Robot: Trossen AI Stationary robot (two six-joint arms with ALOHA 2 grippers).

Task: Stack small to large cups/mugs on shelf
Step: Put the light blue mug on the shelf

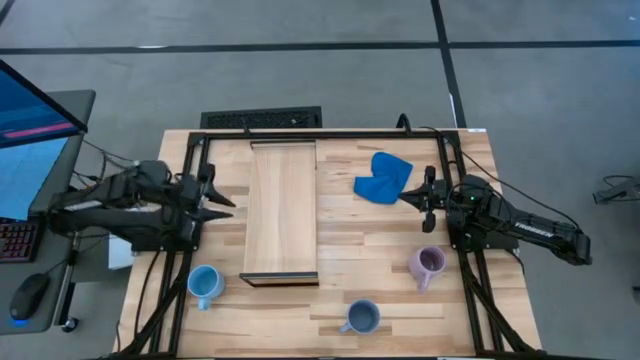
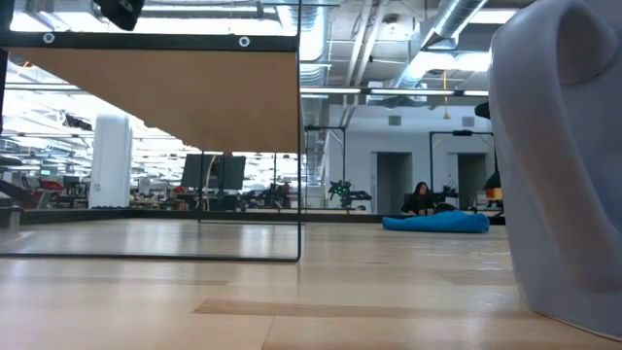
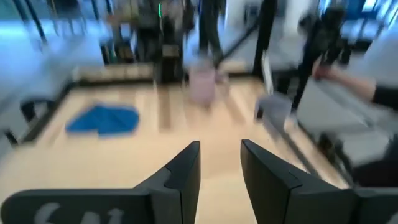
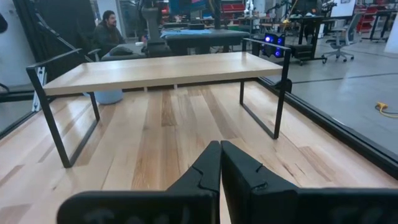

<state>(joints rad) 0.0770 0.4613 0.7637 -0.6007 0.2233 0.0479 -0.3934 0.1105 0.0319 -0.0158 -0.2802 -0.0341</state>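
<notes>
Nearby, lilac mug [image 2: 569, 165] cropped, left gripper [image 3: 219, 163] parted, right gripper [image 4: 220, 163] pinched together, empty.

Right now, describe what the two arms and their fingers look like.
Both arms are dark, near black, jointed, with black cables trailing off the table's sides. The right arm carries pale lettering along its forearm and a small green light near the wrist. The left gripper has two flat, angular black fingers with stepped inner edges; the right gripper has the same kind.
</notes>
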